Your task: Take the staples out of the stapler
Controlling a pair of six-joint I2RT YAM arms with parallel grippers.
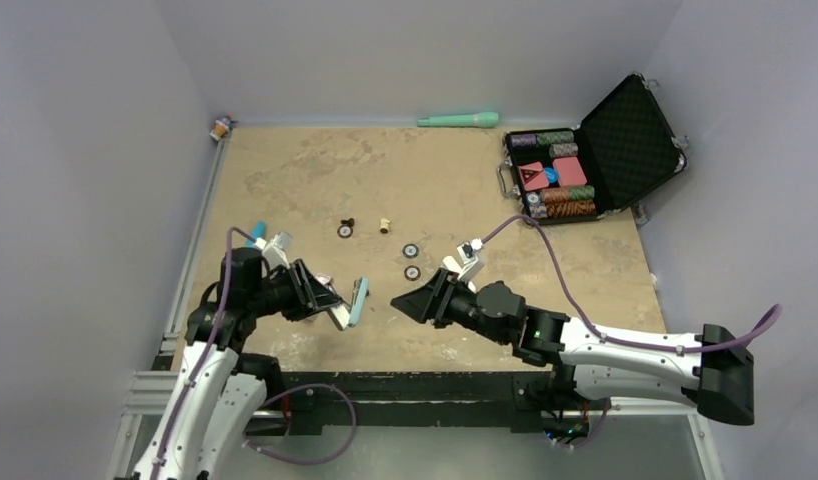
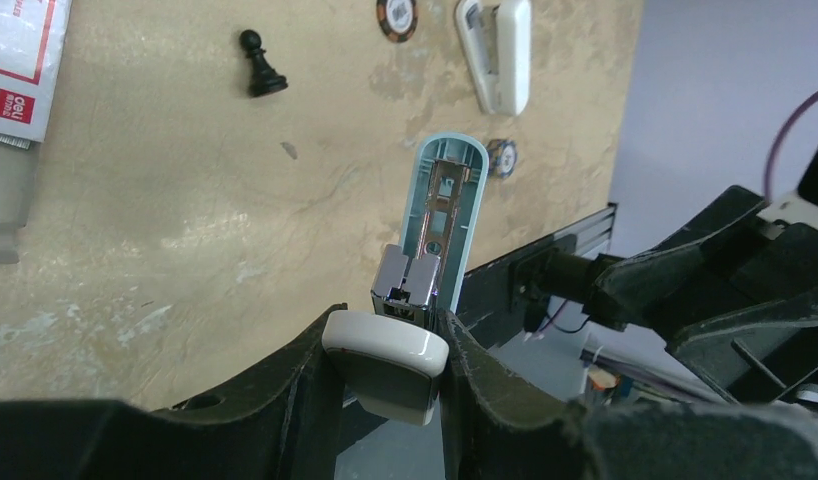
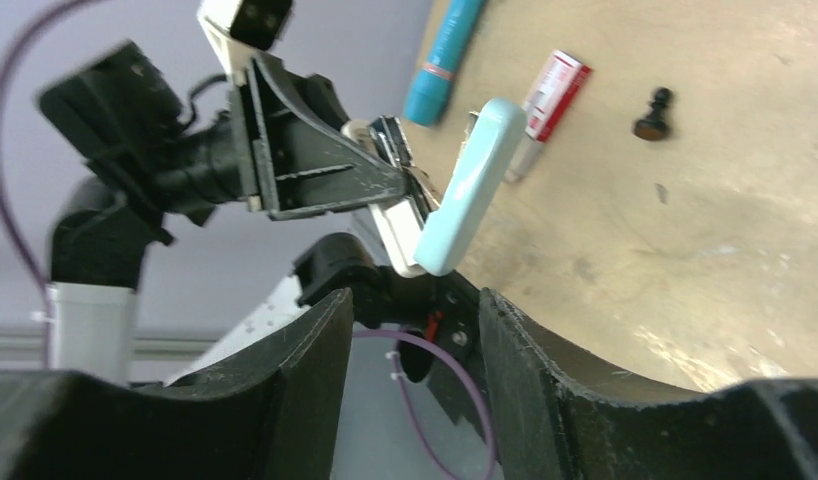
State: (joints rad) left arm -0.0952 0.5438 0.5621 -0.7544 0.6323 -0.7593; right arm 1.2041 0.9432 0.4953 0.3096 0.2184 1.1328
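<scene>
**Top external:** the left gripper [image 1: 337, 308] is pinching the stapler [image 1: 359, 300] over the near part of the tabletop [image 1: 315, 180]. The right gripper [image 1: 397, 302] is facing it, just beside.

**Left wrist:** the fingers are clamping the stapler's white base, and the pale-blue lid is standing hinged open, baring the metal channel.

**Right wrist:** the right gripper is hanging spread and empty.

2 black-white arms [image 1: 200, 385], purple cables [image 1: 559, 272]

Even, diffuse overhead light throws only faint shadows on the surface [image 1: 315, 170]; the right-wrist view is soft, its near fingers [image 3: 285, 400] unfocused.
</scene>
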